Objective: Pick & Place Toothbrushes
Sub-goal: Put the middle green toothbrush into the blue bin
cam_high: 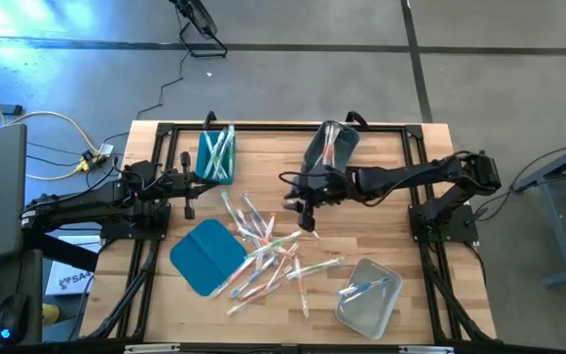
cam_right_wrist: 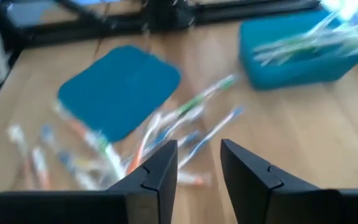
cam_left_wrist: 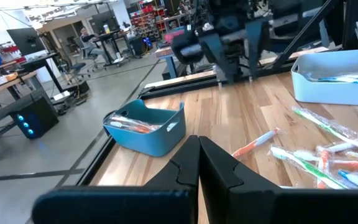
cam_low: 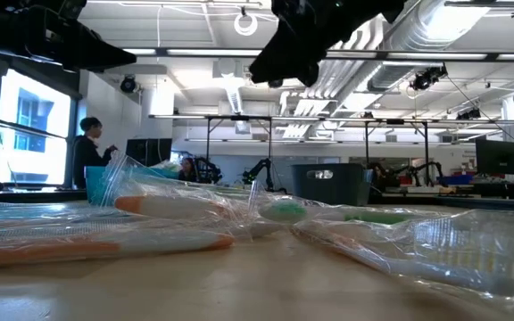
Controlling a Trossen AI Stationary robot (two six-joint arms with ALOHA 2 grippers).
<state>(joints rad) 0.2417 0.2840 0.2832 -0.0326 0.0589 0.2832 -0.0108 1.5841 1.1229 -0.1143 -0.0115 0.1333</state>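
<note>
About a dozen toothbrushes point(cam_high: 268, 251) lie scattered on the wooden worktop point(cam_high: 411, 246) in the high view, just below the right gripper point(cam_high: 308, 218), whose fingers are too small there to read; a flat teal lid point(cam_high: 204, 256) lies beside the pile on the side away from the right arm, a teal bin point(cam_high: 215, 154) holding more brushes stands next to the left gripper point(cam_high: 189, 183), and a grey bin point(cam_high: 369, 295) with a few sits near the worktop's front edge, bare wood between it and the pile. The low view cuts off the right arm above, showing only a dark blurred mass over wrapped, crinkly clear-sleeved brushes. In the left wrist view the left gripper's fingers point(cam_left_wrist: 222, 168) are pressed together, empty. The right wrist view is blurred; its fingers point(cam_right_wrist: 157, 168) stand apart with nothing between them, above the pile.
</note>
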